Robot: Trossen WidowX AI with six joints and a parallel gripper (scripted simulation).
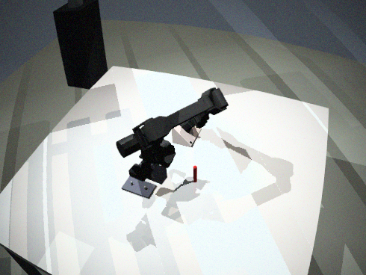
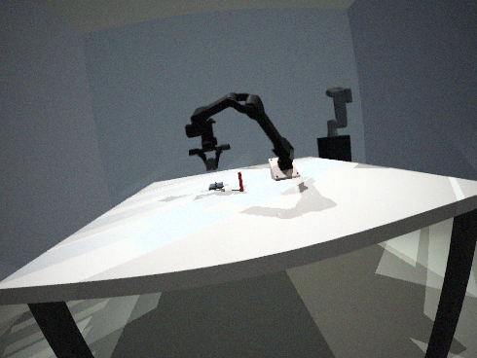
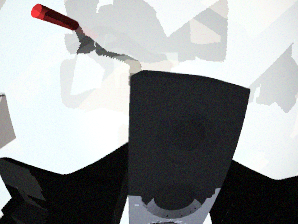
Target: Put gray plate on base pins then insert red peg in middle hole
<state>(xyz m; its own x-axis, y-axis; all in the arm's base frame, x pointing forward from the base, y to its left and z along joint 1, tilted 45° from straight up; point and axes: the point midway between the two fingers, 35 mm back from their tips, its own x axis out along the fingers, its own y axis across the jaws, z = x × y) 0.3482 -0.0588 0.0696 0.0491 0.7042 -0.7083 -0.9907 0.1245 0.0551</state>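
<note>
In the top view, the dark column (image 1: pixel 80 42) stands off the far left corner of the white table (image 1: pixel 261 209). On the table left of centre lies the base (image 1: pixel 139 186), a flat gray slab with two small pins showing on its upper face. Just above it hangs the gripper (image 1: pixel 149 173), its jaws clamped on the gray plate (image 3: pixel 180 156). In the wrist view the plate fills the middle of the frame as a dark slab held with its broad face toward the camera between the black fingers, with a round hole near its lower end. In the exterior view the gripper (image 2: pixel 210 158) sits well above the table, over the base (image 2: pixel 216 186), so the plate is in the air and not on the pins. To the right of the base, near it but apart, the red peg (image 1: pixel 195 174) stands upright on the table. Further right and back, the arm's pale mounting plate (image 1: pixel 185 137) rests on the table top.
</note>
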